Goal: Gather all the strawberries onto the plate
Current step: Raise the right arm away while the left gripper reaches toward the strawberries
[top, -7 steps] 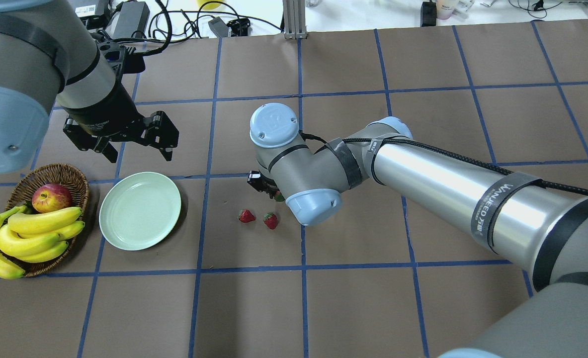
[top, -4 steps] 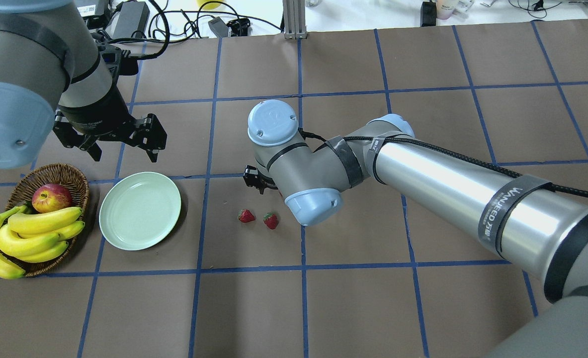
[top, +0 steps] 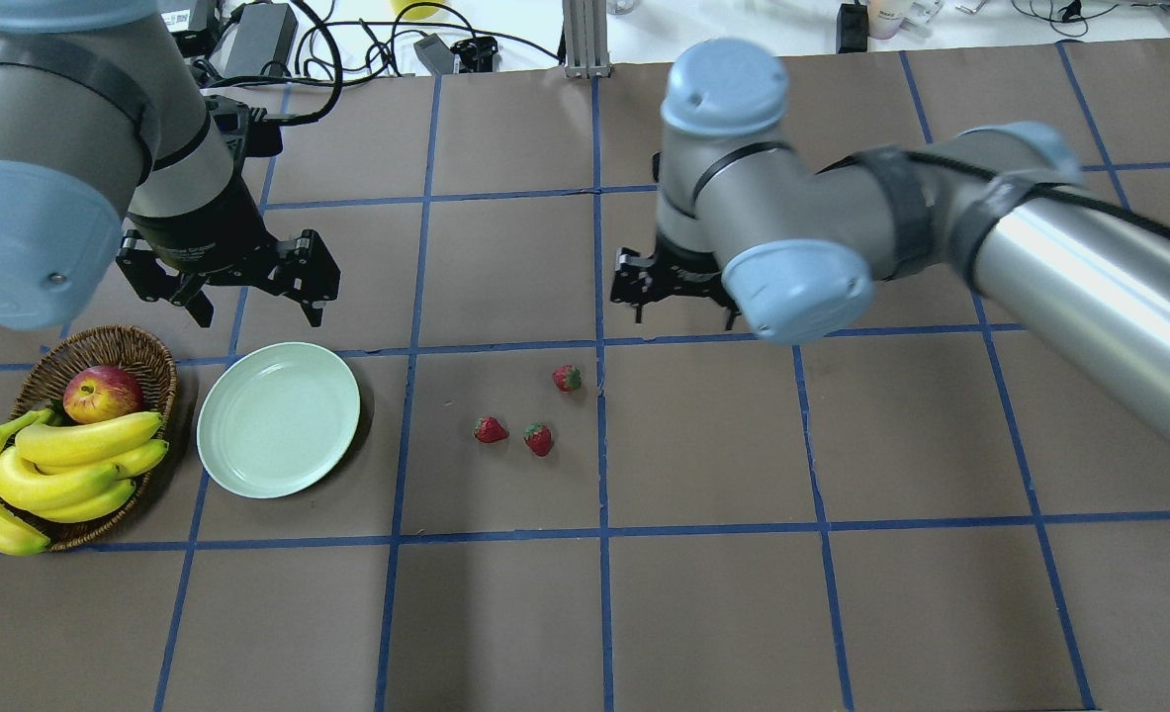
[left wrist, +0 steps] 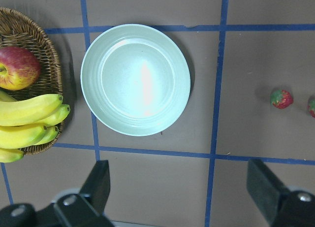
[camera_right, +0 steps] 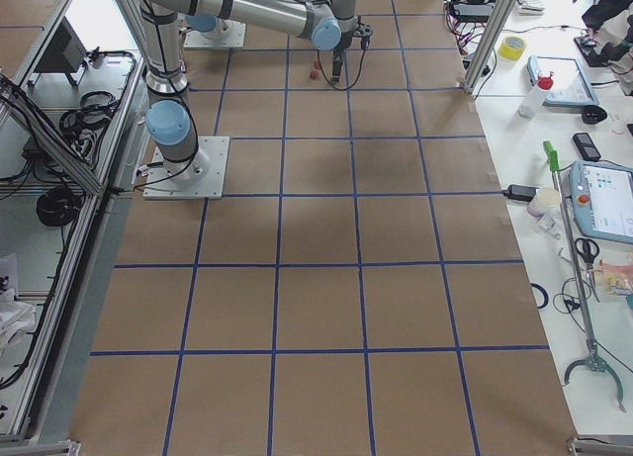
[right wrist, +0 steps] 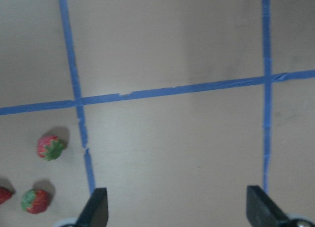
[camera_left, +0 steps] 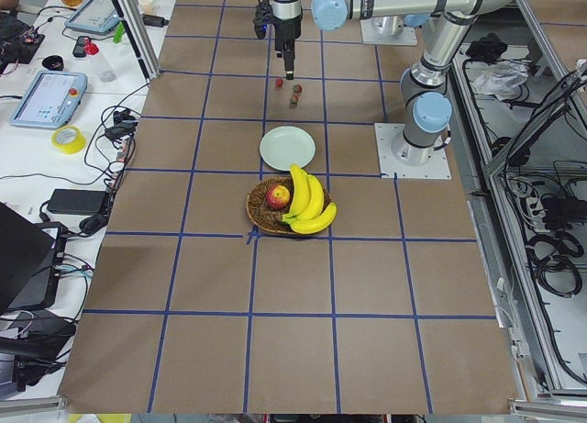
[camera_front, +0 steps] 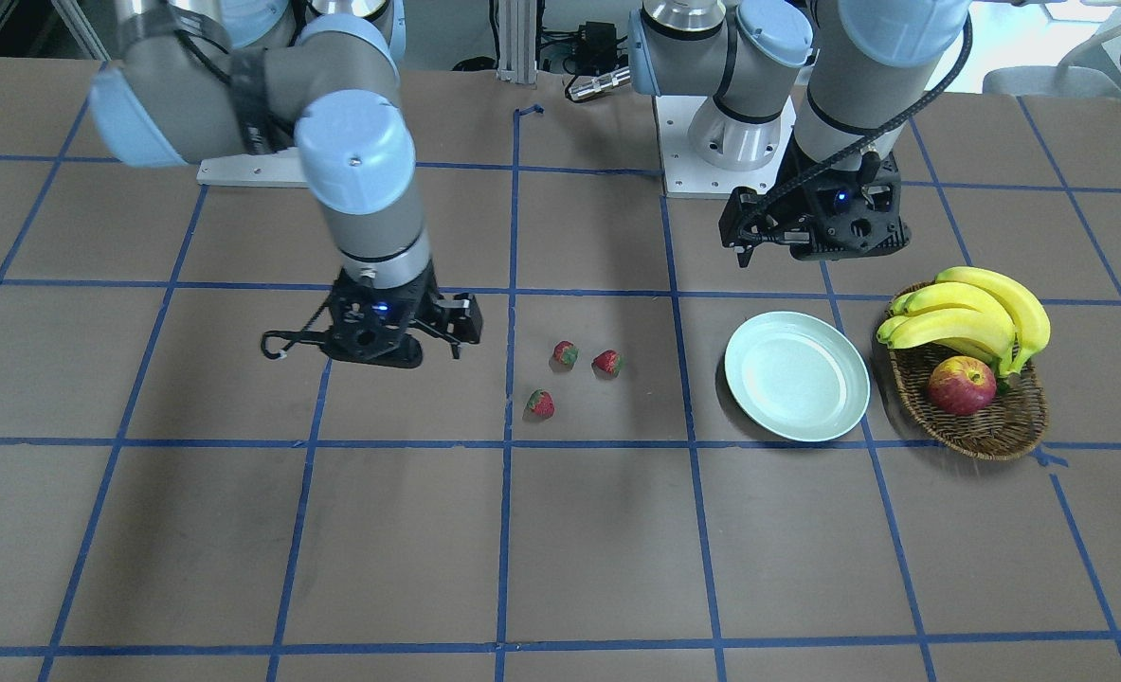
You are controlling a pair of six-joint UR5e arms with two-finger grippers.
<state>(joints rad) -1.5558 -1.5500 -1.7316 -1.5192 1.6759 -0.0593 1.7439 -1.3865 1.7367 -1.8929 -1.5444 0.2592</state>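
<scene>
On the brown-papered table with a blue tape grid (top: 703,593), a brown woven wicker basket (top: 110,333) is set just beside the round pale mint-green plate (top: 278,420). The left gripper (left wrist: 179,185) and right gripper (right wrist: 178,207) are both held spread wide. Three tiny red strawberries (top: 539,439) are laid on the paper to the plate's right, apart from it — the far strawberry (top: 567,378) on its side, cap pointed to the robot's right; the nearest strawberry (top: 491,429) capped toward the plate.

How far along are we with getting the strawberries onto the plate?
Done: nothing, the plate is empty. In hand: nothing, the left gripper near the plate and the right gripper over the table are open and empty. Left: all three on the table: the strawberry nearest the plate, its neighbour and the rear strawberry.
</scene>
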